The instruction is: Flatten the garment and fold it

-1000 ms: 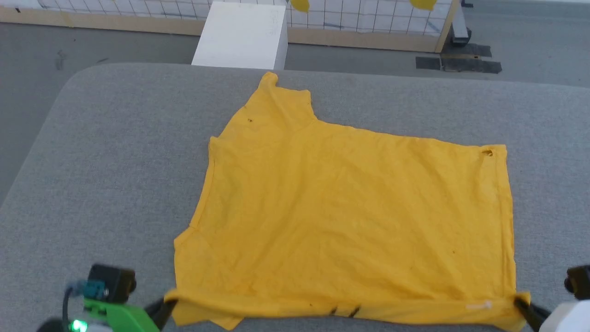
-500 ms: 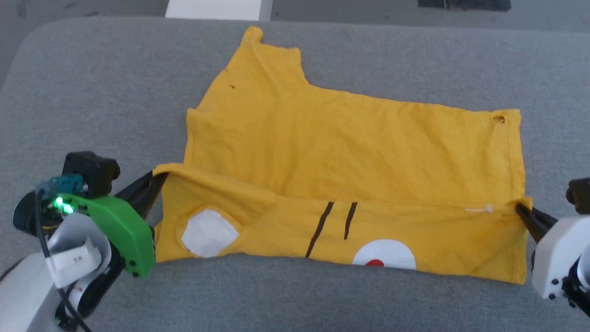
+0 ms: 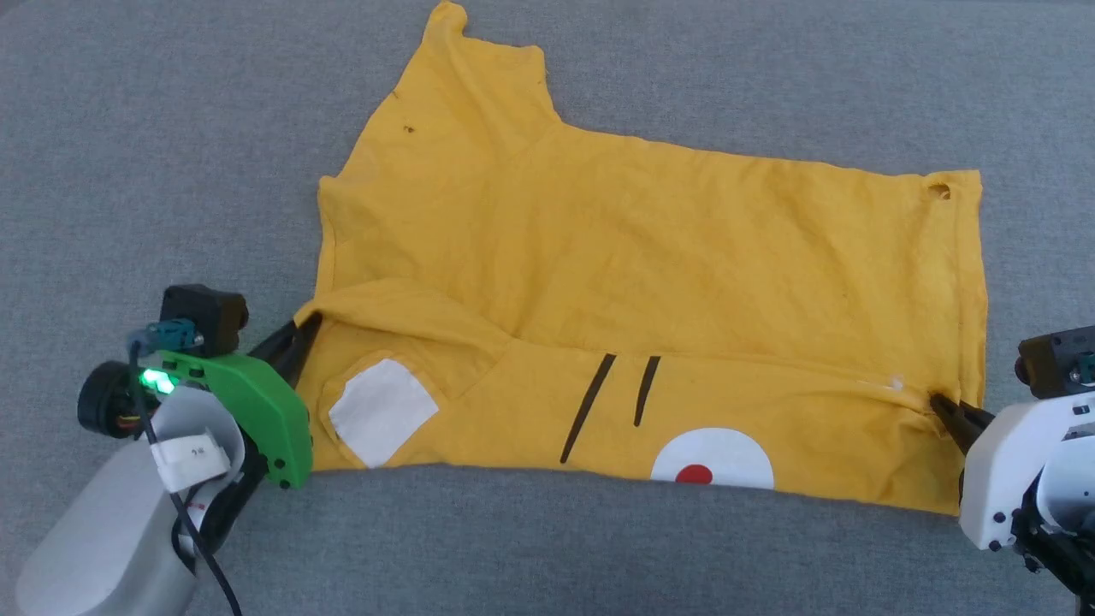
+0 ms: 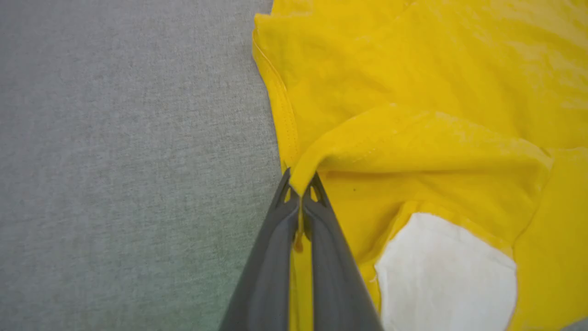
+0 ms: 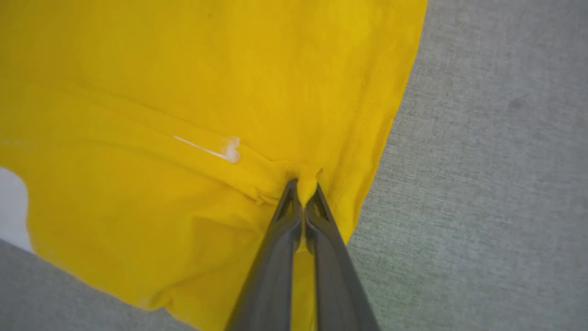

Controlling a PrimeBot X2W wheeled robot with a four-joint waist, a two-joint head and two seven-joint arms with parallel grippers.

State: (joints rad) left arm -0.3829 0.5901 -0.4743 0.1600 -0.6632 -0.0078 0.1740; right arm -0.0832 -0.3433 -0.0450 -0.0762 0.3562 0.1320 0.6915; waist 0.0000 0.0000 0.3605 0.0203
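Left gripper, right gripper both clamped on garment fold edge, we see in wrist views; head view gives us whisker stripes, red dot.

The garment is thin, matt yellow knit cloth, soft and finely creased, with a stitched hem that stands slightly thicker along its edge. Its white patch and black stripes look like flat print, smoother than the cloth around them. It lies on a grey surface covered in matt, heathered fabric with a fine, slightly rough weave. The fingers of the left gripper and those of the right gripper look like dark grey plastic, smooth with a dull sheen. The left wrist's green cover is smooth moulded plastic with a slight gloss. The right wrist's white shell is smooth, matt plastic.
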